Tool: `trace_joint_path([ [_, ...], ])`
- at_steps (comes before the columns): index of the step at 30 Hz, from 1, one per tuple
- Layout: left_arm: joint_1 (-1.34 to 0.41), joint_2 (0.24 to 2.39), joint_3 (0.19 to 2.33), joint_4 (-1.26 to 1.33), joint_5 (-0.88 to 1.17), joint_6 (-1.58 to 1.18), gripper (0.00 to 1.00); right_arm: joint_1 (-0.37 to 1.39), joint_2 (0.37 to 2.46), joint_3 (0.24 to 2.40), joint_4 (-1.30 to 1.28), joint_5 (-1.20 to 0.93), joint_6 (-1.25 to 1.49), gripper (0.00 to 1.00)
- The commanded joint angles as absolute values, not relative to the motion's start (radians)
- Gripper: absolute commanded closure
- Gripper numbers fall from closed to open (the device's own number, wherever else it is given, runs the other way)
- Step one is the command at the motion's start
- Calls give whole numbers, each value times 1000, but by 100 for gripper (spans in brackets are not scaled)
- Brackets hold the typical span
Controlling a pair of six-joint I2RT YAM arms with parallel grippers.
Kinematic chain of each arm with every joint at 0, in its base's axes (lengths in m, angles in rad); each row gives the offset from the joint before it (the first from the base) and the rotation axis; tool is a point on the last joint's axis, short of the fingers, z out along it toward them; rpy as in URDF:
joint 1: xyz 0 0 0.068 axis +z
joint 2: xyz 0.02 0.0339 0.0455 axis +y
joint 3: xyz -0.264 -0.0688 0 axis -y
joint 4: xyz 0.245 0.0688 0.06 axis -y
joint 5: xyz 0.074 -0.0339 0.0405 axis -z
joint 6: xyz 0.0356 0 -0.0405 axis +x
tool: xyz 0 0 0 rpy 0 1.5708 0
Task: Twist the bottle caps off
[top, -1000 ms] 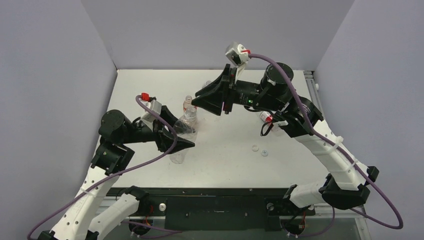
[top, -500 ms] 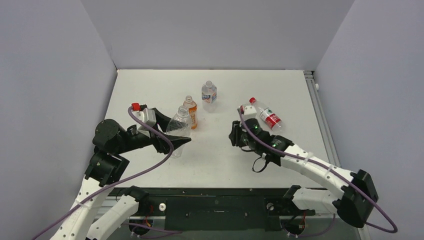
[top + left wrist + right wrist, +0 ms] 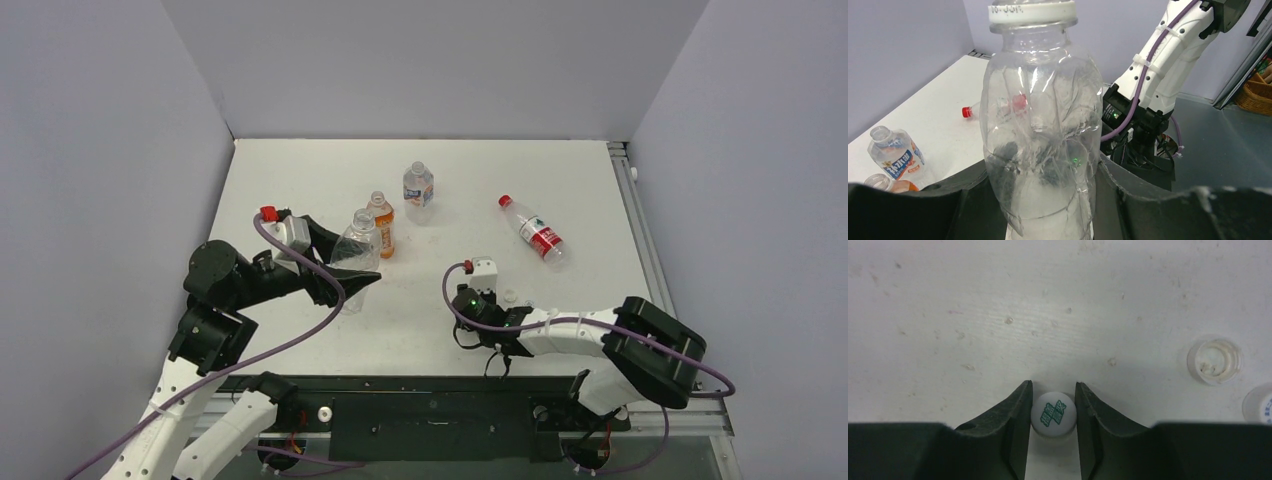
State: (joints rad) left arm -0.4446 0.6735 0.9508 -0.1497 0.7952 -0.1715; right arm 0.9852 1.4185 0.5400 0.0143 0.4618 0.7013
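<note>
White matte table [image 3: 300,170], scuffed and pitted close up, w/ plain grey-lilac walls [image 3: 420,60] on 3 sides. At 9 o'clock my L gripper [image 3: 1043,165] is clamped round the belly of an upright clear bottle [image 3: 1043,100]. It's thin, crumpled plastic. Its whitish neck band [image 3: 1031,15] is cropped in the wrist view, but from above I can tell no cap's on it. Near 6 o'clock my R gripper [image 3: 1053,390] points down at a slant. Its black wedge fingers [image 3: 1013,425] pinch a small round printed cap [image 3: 1053,414], white w/ green lettering, right at the table surface. At its 2 o'clock a translucent cap [image 3: 1214,360] lies open side up. A white edge cap [image 3: 1260,402] sits at 3 o'clock, cropped. The red cap [image 3: 505,200] is on the lying bottle [image 3: 540,238] at the table's 2 o'clock. The orange bottle [image 3: 382,235] and labelled bottle [image 3: 418,188] stand at 11–12 o'clock.
</note>
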Motion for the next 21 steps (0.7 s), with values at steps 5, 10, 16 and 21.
trace_joint_path([
  [5,-446,674,941,-128,793,-167,69,1008,1429,470,140,492,817,60],
  [10,-446,681,935,-119,797,-170,69,1008,1255,509,41,477,768,41],
  [16,-446,686,923,-109,807,-172,69,948,987,707,-189,413,636,31],
  [21,-448,694,902,-89,822,-179,69,837,894,992,-217,102,583,28],
])
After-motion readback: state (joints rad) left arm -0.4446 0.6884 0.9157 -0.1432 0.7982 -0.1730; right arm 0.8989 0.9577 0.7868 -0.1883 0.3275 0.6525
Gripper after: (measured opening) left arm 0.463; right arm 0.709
